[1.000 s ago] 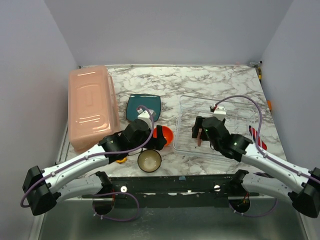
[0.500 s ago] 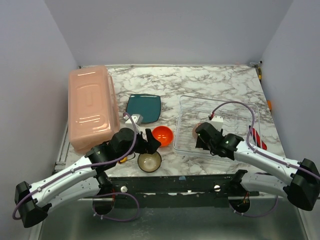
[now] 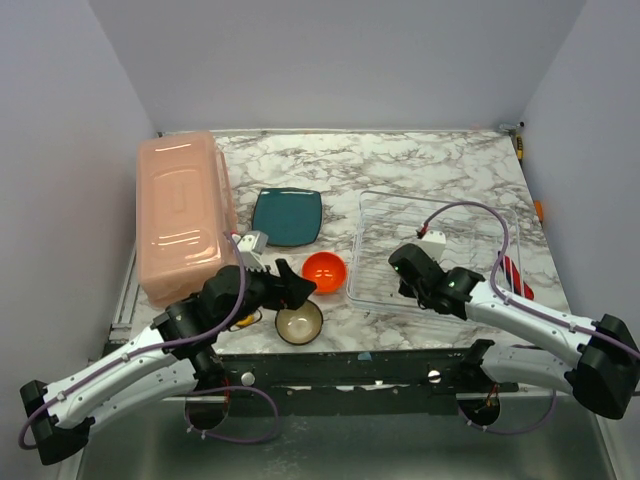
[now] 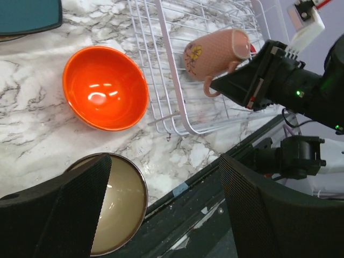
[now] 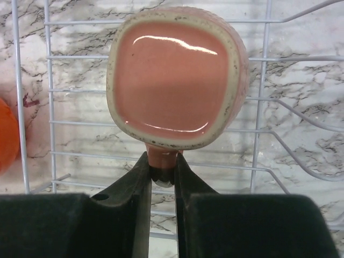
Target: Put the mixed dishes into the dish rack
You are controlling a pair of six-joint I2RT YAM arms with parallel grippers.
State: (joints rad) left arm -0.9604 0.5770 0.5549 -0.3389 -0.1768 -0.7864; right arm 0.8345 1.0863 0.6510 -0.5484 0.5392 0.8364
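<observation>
**Mug pinched over the rack's corner, left hand wide and empty**

My right hand (image 5: 161,167) is clamped on the handle of the pinkish-tan mug (image 5: 177,86), the two fingers nearly meeting around it. The mug's base faces back at my wrist. It hangs over the wire grid of the dish rack (image 5: 258,134), close to the rack's near left corner. I cannot tell whether it rests on the wires. Past the mug and to its right the grid lies bare.

My left hand (image 4: 166,215) is spread wide and holds nothing. Right under it, partly hidden by one finger, is the dark-rimmed beige bowl (image 4: 115,209), close to the near edge of the tabletop (image 4: 32,107). Just ahead sits the orange bowl (image 4: 105,88), just beside the rack's left rim. Farther ahead and to the left lies the teal plate (image 4: 27,13), with open marble between it and the orange bowl.
</observation>
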